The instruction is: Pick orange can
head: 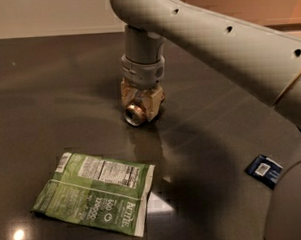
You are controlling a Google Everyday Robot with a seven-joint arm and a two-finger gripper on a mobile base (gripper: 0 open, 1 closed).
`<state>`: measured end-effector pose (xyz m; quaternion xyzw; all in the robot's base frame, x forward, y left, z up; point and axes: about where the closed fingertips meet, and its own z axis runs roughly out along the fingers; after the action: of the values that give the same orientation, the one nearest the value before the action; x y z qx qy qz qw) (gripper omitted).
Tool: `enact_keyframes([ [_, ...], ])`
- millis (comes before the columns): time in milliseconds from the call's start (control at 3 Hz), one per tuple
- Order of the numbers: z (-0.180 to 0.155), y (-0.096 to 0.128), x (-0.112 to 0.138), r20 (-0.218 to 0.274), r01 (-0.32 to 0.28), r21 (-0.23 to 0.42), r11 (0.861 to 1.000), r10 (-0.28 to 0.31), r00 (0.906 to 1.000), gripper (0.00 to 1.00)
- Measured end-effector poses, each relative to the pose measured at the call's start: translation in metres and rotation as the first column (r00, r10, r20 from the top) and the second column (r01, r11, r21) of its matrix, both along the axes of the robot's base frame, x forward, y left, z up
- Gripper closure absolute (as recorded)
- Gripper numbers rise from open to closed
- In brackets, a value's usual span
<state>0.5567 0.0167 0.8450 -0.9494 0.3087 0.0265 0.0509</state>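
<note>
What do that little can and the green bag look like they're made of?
The orange can, clamped in the gripper down at the table, looks like thin metal: coppery sheen, shiny silver end. The green bag is probably plastic film: flat, creased, with glossy print.

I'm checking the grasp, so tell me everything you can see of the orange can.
The can is small, metallic and orange-copper, lying on its side on the dark table, its round silver end toward the camera. Only that end and a bit of the body show; the gripper sits over it from above, its tan fingers closed against both sides.
</note>
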Motion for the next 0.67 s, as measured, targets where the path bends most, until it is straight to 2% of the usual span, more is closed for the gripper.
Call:
enact_keyframes([
  [333, 0.015, -0.001, -0.001, 0.03, 0.019, 0.016, 1.0, -0.019, 0.9994, 0.87],
  [667, 0.045, -0.004, -0.011, 0.059, 0.043, 0.051, 0.998, -0.046, 0.9972, 1.0],
])
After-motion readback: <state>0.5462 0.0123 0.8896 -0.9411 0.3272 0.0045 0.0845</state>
